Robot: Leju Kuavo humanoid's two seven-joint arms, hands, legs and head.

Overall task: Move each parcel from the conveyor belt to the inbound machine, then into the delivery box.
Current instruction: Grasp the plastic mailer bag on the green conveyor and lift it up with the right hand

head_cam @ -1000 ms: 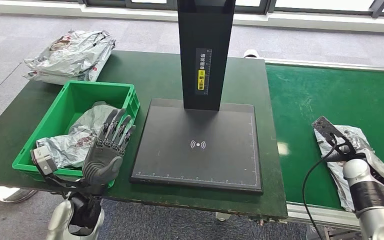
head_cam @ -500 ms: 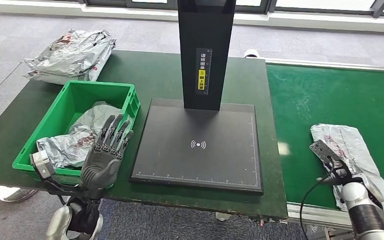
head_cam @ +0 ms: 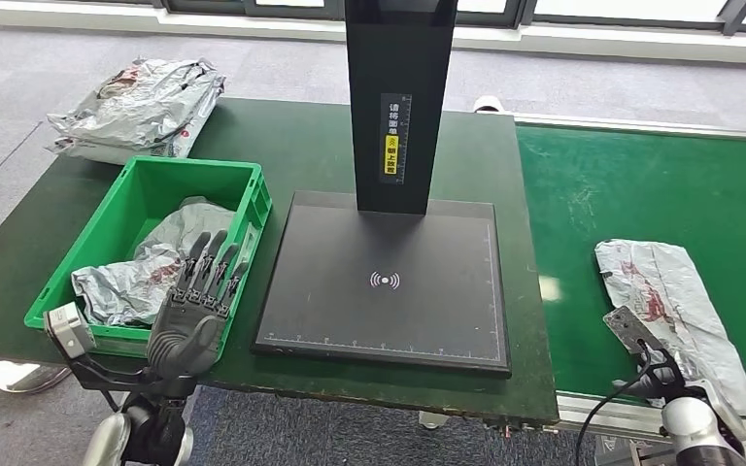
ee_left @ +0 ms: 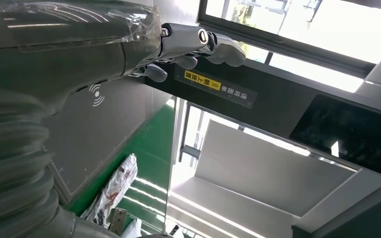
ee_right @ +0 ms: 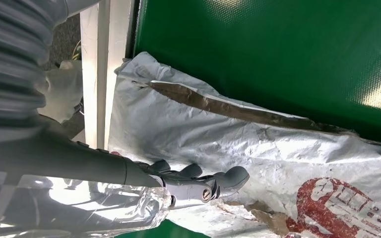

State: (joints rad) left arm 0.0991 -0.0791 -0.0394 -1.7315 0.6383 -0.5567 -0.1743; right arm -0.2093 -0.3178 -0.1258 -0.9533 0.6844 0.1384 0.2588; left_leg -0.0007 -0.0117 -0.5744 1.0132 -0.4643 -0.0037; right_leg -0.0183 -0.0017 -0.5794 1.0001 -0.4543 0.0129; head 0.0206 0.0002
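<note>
right hand [ee_right: 198, 183] lowered over parcel [head_cam: 675, 311] | fingers seemingly loose, empty | left hand [head_cam: 194, 311] lowered, spread

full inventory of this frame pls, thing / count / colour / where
Parcel on conveyor: 1, grey with red print, near belt edge by right arm.
Conveyor belt: 1, green, right side.
Inbound machine: 1, black pad with upright column, table centre.
Delivery box: 1, green, left of machine.
Parcels in box: grey, count unclear.
Parcels on table corner: grey pile, far left.
Table: 1, dark green.
Left robot hand: grey, fingers apart, holding nothing, at box's near corner.
Right robot hand: grey, over conveyor parcel, grip unclear.
</note>
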